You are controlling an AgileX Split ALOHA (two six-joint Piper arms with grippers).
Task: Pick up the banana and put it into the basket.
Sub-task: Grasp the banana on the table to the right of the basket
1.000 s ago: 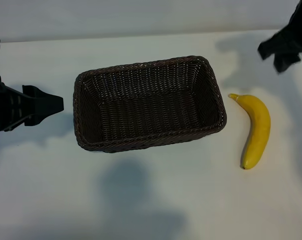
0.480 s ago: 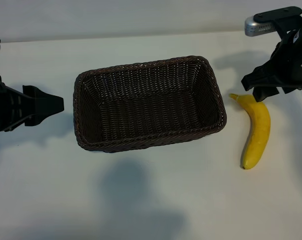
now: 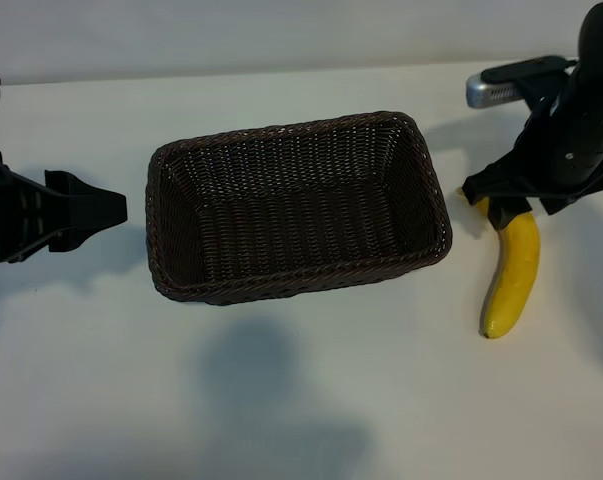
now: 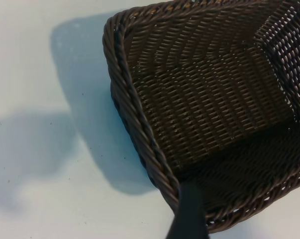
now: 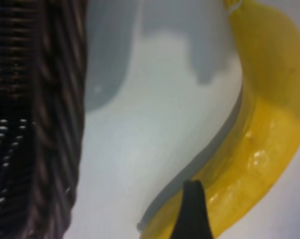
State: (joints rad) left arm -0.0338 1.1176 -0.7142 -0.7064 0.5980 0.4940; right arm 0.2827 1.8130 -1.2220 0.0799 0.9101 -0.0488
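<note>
Hanging with the right gripper [image 3: 516, 203] pointed down over the stem end of the banana [image 3: 511, 280], jaws spread wide to either side of the fruit and closing on nothing. Hiding the banana's upper end under the dark wrist in the exterior view, leaving the lower two thirds showing. Catching, in the right wrist view, one dark fingertip [image 5: 192, 211] close against the banana's [image 5: 261, 164] curved yellow side.

Lying flat on the white table [image 3: 331, 400], the banana, outside the basket [image 3: 281, 130] and just beside its right-hand short wall, apart from the wicker with a strip of bare table between. Running lengthwise away from the gripper toward the near edge of the table.

Sitting near the middle of the table, the basket, dark brown and woven, upright on its base. Showing only bare weave across its floor and sloping walls, both from outside and through the left wrist view [image 4: 135, 99].

Resting well off to the basket's left with the left gripper [image 3: 106, 205], jaws standing wide apart, grasping nothing, pointing toward the near short wall without touching it.
</note>
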